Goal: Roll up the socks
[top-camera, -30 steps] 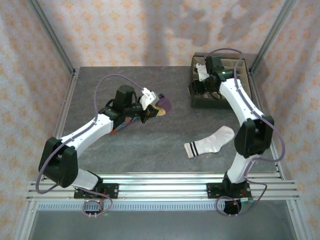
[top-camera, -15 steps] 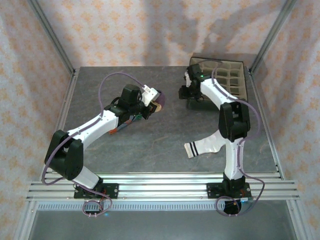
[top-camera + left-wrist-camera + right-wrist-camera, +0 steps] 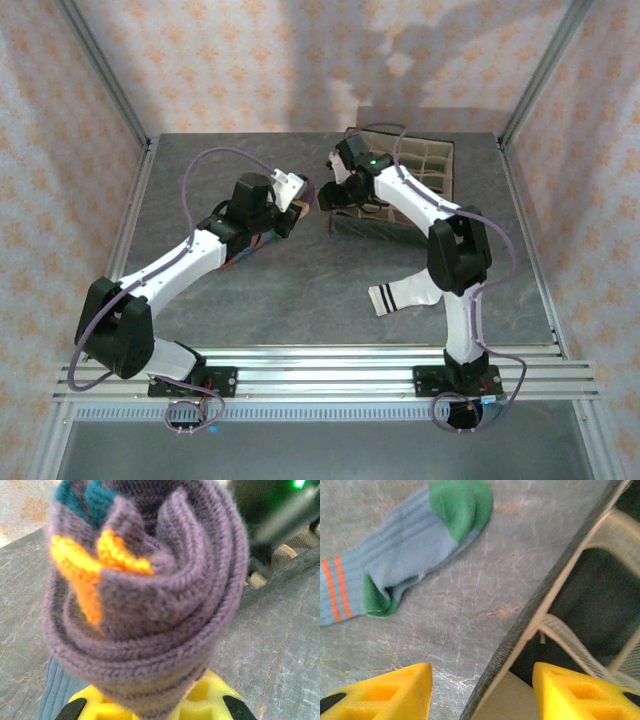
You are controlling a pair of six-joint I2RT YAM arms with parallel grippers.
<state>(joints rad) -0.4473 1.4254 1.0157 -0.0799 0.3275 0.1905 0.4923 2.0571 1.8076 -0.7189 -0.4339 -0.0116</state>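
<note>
Grey table (image 3: 300, 290): left claw (image 3: 155, 709) clamps rolled purple sock (image 3: 150, 605), spiral end facing wrist; right claw (image 3: 482, 690) parted.

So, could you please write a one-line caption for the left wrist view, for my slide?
Left gripper clamped on the rolled purple sock, its orange patches showing, grey table behind.

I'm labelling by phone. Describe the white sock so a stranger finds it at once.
On the grey table, look just beyond the right arm's base. The white sock lies flat there, partly hidden by that arm. Black cuff stripes set it apart from the rolled purple sock and the green-toed grey-blue sock.
</note>
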